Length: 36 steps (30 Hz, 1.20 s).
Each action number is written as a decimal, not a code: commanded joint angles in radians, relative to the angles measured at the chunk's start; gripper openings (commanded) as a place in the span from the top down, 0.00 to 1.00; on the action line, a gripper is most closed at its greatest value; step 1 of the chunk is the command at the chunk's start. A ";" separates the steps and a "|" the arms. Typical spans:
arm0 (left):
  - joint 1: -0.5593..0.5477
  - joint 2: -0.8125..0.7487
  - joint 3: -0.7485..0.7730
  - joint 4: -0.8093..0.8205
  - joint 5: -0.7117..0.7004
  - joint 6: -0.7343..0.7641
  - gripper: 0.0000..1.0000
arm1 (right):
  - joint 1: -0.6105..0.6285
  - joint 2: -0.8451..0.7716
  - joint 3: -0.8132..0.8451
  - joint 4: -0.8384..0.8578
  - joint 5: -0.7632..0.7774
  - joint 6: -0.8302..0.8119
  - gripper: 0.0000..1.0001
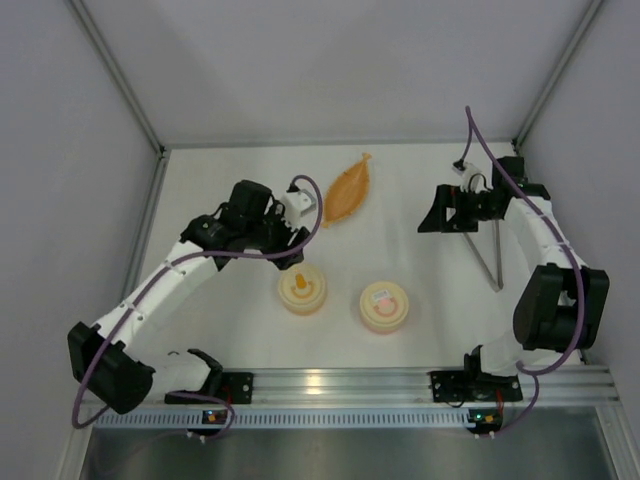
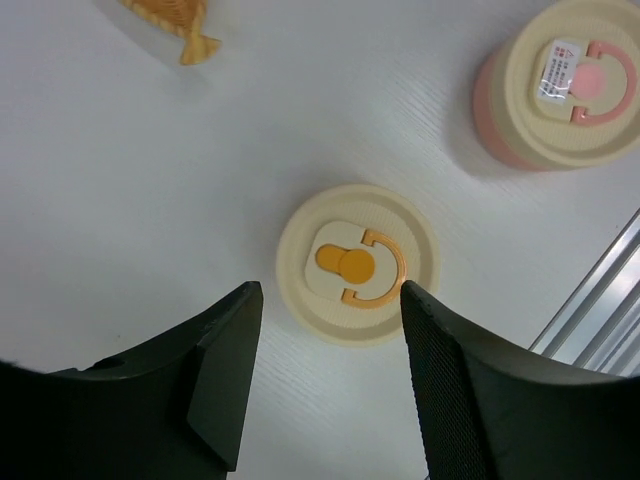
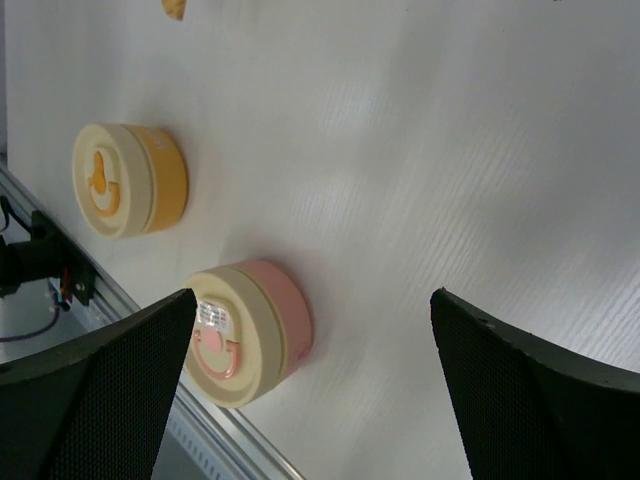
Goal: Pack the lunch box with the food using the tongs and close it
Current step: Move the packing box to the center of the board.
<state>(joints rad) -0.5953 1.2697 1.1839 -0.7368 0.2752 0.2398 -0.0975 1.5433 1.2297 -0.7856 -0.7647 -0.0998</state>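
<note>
Left gripper [image 2: 330, 300] spread, empty, hanging over the lidded orange lunch box [image 2: 356, 265]. Right gripper [image 3: 312, 305] spread wide, empty. Tongs [image 1: 490, 255] lie flat near the right wall. Pink lunch box [image 1: 383, 305] sits close to the front rail [image 1: 330, 385], apart from the orange one. Leaf-shaped tray [image 1: 348, 190] well beyond both. White sticker [image 2: 561, 68] on the pink lid: print unreadable.

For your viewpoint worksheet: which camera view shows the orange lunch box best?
The left wrist view: the orange lunch box sits large and central, lid and ring handle seen from above. The top external view shows it small, with little lid detail. The right wrist view shows it from the side, orange wall visible.
</note>
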 commanded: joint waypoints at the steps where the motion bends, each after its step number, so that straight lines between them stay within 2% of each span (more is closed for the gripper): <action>1: 0.098 0.002 0.011 -0.064 0.096 -0.059 0.37 | -0.011 -0.065 0.053 -0.122 0.010 -0.147 0.01; 3: 0.144 0.032 -0.003 -0.073 0.111 -0.037 0.37 | -0.011 -0.065 0.050 -0.179 0.007 -0.202 0.01; 7: 0.158 0.128 -0.007 -0.096 0.246 -0.010 0.40 | -0.011 -0.055 0.040 -0.262 0.001 -0.291 0.01; 12: 0.184 0.247 -0.020 -0.058 0.352 0.021 0.42 | -0.011 -0.063 0.036 -0.305 -0.010 -0.327 0.02; 18: 0.190 0.330 -0.027 -0.003 0.323 0.041 0.45 | -0.010 -0.068 0.034 -0.316 -0.016 -0.334 0.01; 23: 0.189 0.339 -0.089 0.060 0.256 0.056 0.46 | -0.011 -0.058 0.033 -0.316 -0.022 -0.334 0.01; 29: 0.186 0.341 -0.150 0.089 0.280 0.050 0.48 | -0.011 -0.048 0.039 -0.311 -0.021 -0.331 0.02; 32: 0.158 0.324 -0.176 0.093 0.288 0.041 0.51 | -0.011 -0.040 0.047 -0.308 -0.022 -0.327 0.02; 36: 0.054 0.307 -0.207 0.102 0.269 0.024 0.57 | -0.011 -0.032 0.056 -0.308 -0.031 -0.319 0.01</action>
<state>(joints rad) -0.4610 1.5627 1.0401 -0.5999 0.5533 0.2634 -0.0975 1.5085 1.2400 -1.0637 -0.7620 -0.4004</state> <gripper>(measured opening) 0.441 0.987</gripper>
